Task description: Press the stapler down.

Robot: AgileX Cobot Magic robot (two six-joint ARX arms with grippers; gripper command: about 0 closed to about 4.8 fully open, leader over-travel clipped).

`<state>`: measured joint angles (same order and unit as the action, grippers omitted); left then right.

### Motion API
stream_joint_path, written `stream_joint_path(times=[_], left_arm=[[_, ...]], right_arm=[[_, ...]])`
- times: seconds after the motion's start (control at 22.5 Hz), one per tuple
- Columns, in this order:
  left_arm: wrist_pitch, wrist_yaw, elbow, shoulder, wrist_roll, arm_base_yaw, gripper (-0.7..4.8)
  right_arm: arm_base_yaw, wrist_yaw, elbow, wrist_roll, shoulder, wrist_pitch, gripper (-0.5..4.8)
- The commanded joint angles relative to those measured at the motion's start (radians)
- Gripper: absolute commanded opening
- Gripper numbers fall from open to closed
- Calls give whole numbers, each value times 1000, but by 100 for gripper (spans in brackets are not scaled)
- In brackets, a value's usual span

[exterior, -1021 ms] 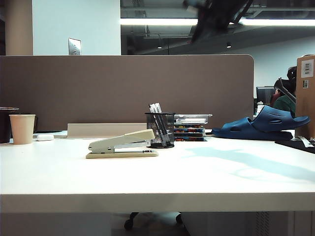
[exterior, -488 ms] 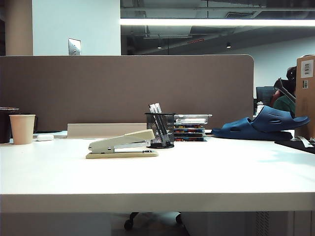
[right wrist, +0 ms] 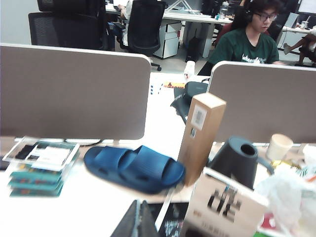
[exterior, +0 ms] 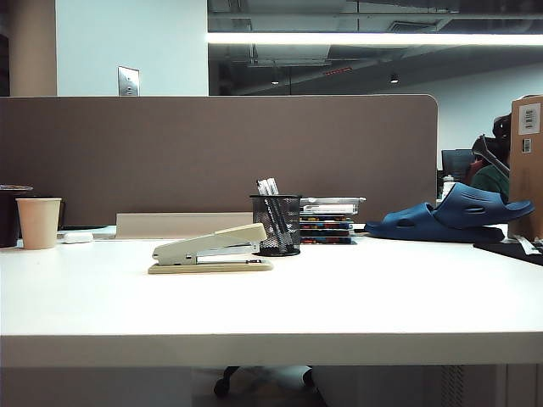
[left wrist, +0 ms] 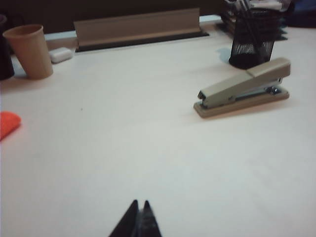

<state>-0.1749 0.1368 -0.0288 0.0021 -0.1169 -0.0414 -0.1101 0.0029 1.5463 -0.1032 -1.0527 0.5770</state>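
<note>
The long, low beige stapler [exterior: 210, 252] lies untouched on the smooth white table [exterior: 339, 297], both the left gripper [left wrist: 138, 220] and the right gripper [right wrist: 139, 217] clenched, well away.

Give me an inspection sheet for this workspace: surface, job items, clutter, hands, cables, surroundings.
Surface: white table, open space around the job item.
Job's things: stapler flat on its base, top arm raised, untouched.
Clutter: mesh pen cup just behind the stapler; paper cup; small white object; blue slipper; stacked trays.
Hands: left hand shut, low over the table, well short of the stapler; right hand shut, pointed at the slipper area.
Cables: nothing seen.
Surroundings: grey partition; seated person beyond it.
</note>
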Motion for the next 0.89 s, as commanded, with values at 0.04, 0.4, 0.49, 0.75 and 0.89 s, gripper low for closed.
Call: stream_joint_path(times=[0.04, 0.4, 0.49, 0.75, 0.89], left_arm=[[70, -4, -6, 0, -2, 0, -6], [114, -2, -6, 0, 25, 0, -6], [114, 3, -6, 0, 25, 0, -6], [124, 6, -6, 0, 25, 0, -6], [124, 6, -6, 0, 25, 0, -6]], right_arm=[[2, -4, -140, 2, 101, -26, -9], [19, -92, -576, 65, 393, -137, -9], [68, -92, -650, 69, 438, -137, -9], [115, -87, -787, 66, 569, -188, -9], [115, -87, -887, 73, 656, -239, -9]])
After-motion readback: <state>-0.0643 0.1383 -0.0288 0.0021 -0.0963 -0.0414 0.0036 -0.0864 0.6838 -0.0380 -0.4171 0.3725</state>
